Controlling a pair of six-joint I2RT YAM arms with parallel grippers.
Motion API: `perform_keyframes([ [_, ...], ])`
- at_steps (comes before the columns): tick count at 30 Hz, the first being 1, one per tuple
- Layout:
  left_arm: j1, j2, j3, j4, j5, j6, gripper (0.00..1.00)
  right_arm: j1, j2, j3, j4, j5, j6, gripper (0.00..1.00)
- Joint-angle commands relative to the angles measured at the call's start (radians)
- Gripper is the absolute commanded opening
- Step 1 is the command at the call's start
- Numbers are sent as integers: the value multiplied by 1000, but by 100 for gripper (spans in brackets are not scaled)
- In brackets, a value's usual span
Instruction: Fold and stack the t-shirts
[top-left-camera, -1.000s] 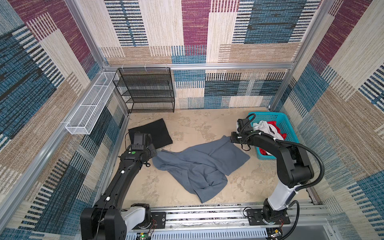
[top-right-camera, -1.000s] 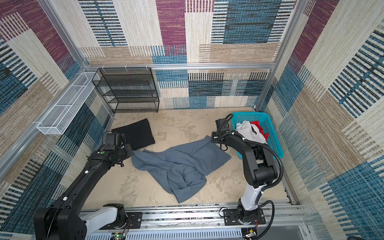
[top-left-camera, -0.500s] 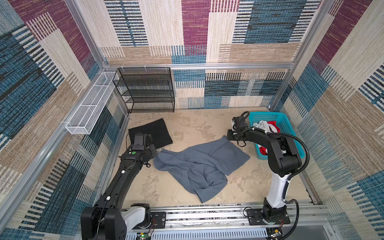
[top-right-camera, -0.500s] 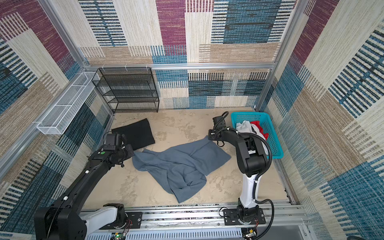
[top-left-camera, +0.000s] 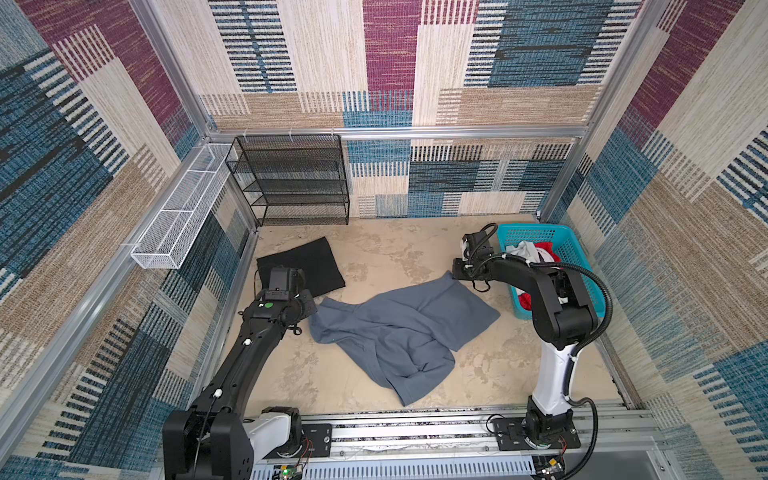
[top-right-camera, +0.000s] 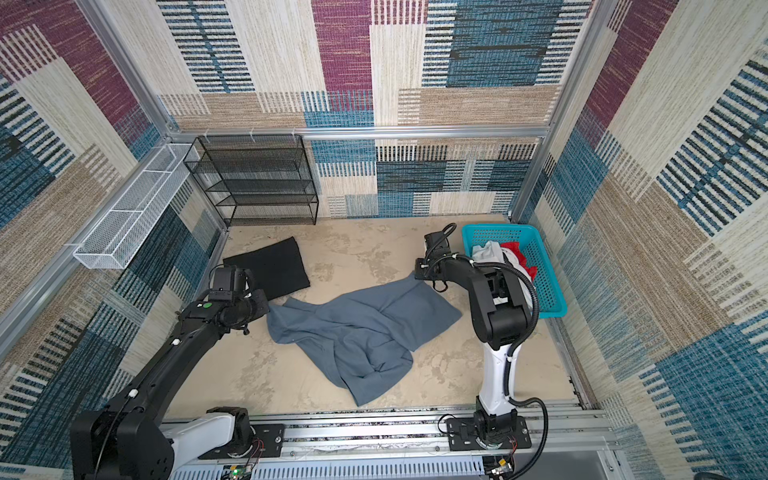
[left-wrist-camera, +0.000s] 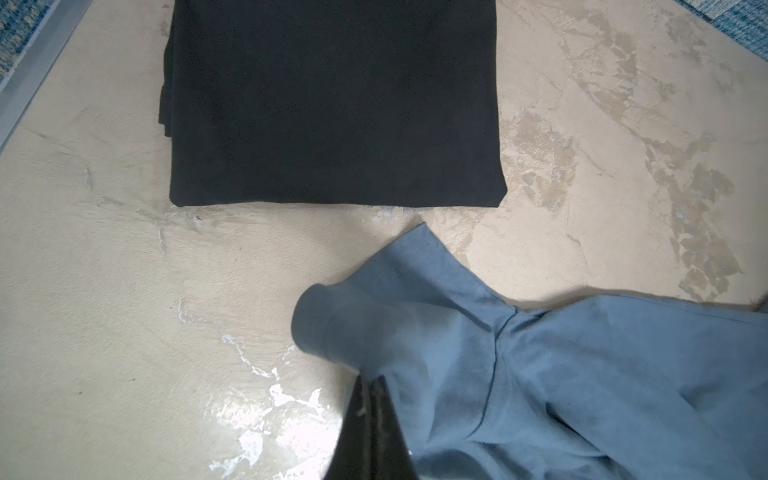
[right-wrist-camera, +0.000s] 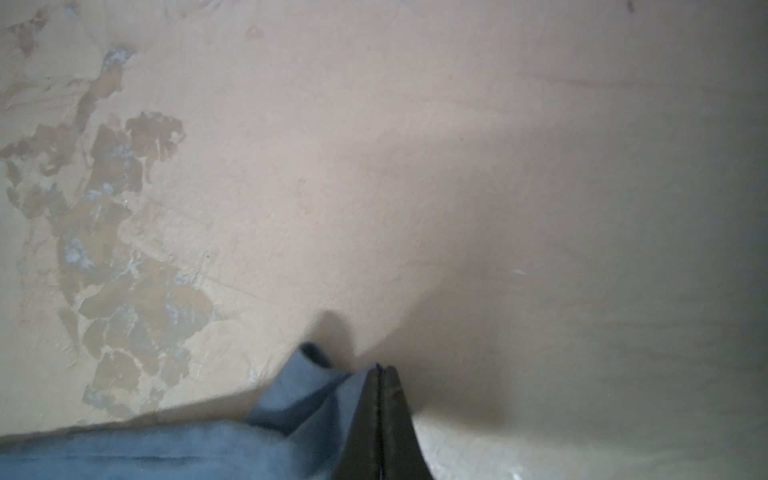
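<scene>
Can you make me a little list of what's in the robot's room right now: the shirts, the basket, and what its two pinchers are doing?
blue-grey shirt: crumpled, unfolded, mid-table
black shirt: folded flat, far left
basket: turquoise, far right, holds white shirt and red shirt
left gripper: shut on the blue-grey shirt, by a sleeve
right gripper: shut on its opposite corner

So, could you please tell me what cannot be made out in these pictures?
Turquoise basket, both top views: right arm covers part of the white shirt and red shirt inside.
Right pincer, right wrist view: blur hides how much blue-grey shirt it pinches.
Black shirt, left wrist view: far end cut off by the edge.
</scene>
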Motion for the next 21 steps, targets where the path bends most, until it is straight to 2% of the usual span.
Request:
perform_keyframes([
  [1, 3, 3, -3, 27, 11, 25, 0, -2, -29, 8, 25, -10, -10, 0],
  [10, 3, -6, 4, 20, 16, 28, 0, -1, -117, -2, 24, -20, -20, 0],
  [14, 4, -25, 29, 10, 6, 36, 0, -2, -238, -41, 49, -30, -18, 0],
  [21, 7, -37, 107, -10, -7, 64, 0, -8, -431, -9, 43, -62, -4, 0],
])
